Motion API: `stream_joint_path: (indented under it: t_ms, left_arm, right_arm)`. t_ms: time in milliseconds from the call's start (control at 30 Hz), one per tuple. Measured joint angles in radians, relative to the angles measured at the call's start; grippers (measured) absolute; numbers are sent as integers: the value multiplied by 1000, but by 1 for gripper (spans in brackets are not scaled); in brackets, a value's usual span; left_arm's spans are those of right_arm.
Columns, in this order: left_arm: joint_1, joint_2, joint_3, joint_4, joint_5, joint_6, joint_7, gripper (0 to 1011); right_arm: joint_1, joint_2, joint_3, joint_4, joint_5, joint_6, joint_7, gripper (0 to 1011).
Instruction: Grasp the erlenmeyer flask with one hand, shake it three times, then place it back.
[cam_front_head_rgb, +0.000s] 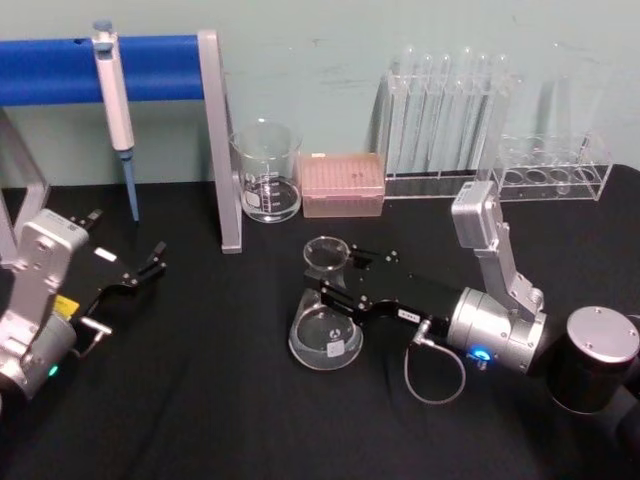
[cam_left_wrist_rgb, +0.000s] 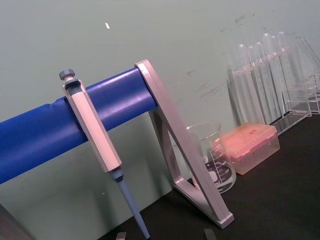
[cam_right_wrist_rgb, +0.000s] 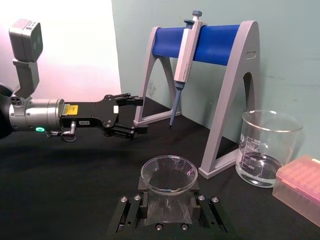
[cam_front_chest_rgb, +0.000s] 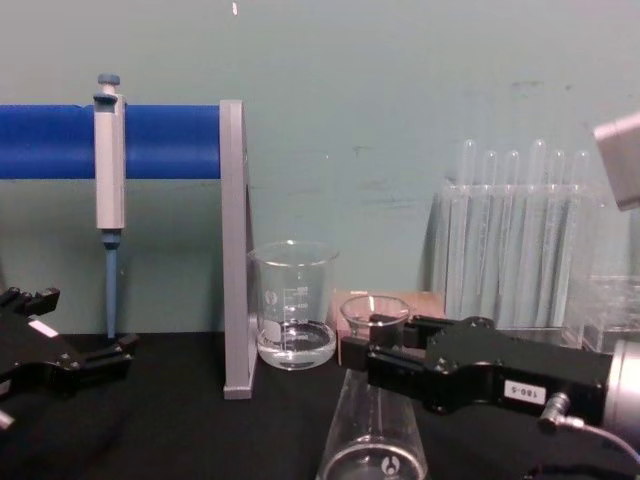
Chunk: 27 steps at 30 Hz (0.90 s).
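The right gripper (cam_front_head_rgb: 332, 280) reaches in level from the side, its black jaws apparently closed against the narrow neck of the erlenmeyer flask (cam_front_head_rgb: 325, 342), probably because the smooth glass cone below offers no parallel faces. The flask seems to rest on its broad round base on the matte black tabletop (cam_front_head_rgb: 200, 400). The left gripper (cam_front_head_rgb: 152, 263) sits parked well apart, fingers spread.
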<state>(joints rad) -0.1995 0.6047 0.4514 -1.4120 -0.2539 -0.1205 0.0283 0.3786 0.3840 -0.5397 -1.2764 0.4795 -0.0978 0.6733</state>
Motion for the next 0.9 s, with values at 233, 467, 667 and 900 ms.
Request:
stream_joint_path:
  t_ms: [233,467,667,900]
  left_arm:
    - [0,0,0,0,0,0,0,1001]
    - [0,0,0,0,0,0,0,1001]
    - [0,0,0,0,0,0,0,1001]
    - [0,0,0,0,0,0,0,1001]
  right_arm:
    - [7,-2,-9,9,-3,5,3,449]
    - [7,-3,-14,11,-4,10,2,449]
    - [7,-1,-15,11,-4,14,-2,449]
    - [6,0,-15,9,-5,20,-7,449]
